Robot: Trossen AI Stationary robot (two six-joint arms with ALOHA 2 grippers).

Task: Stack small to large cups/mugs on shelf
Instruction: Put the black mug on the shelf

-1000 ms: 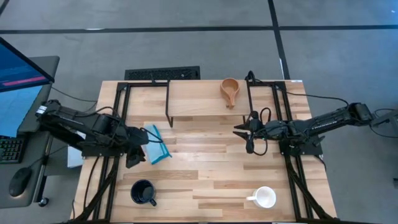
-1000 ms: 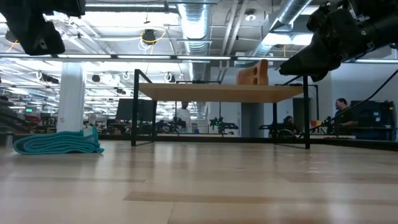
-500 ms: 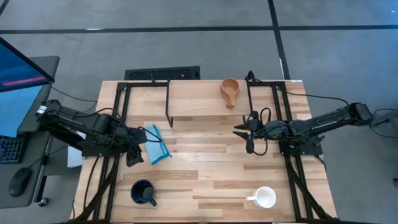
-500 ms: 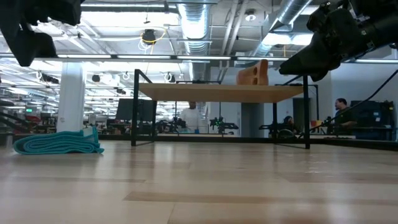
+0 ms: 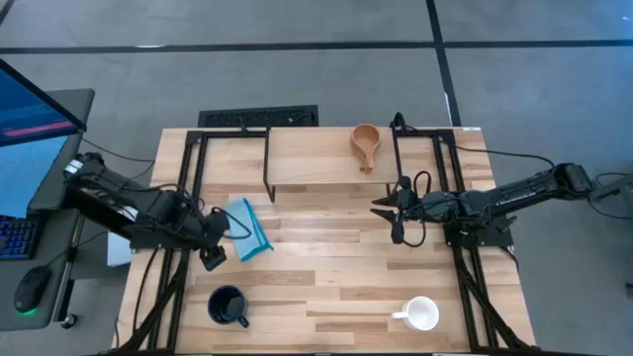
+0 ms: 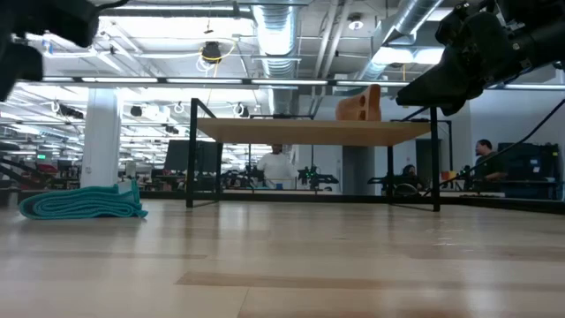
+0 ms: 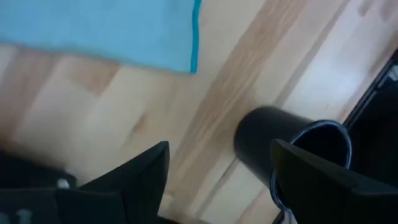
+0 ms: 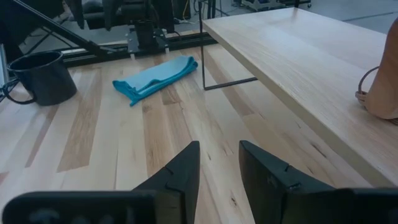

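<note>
We hold the left gripper (image 7: 217,180) spread wide, empty, behind the black mug (image 7: 283,146). We centre both fingers over its rim before descending. The right gripper (image 8: 217,165) waits, parted and empty.

Bare table (image 5: 336,267) runs across the middle, between the black mug (image 5: 227,305) near the front left corner and the white mug (image 5: 420,314) near the front right. The cloth (image 5: 247,227) lies by the left edge. The shelf (image 5: 316,158) spans the back edge, open underneath between its legs, with the wooden cup (image 5: 365,144) on its right part.
</note>
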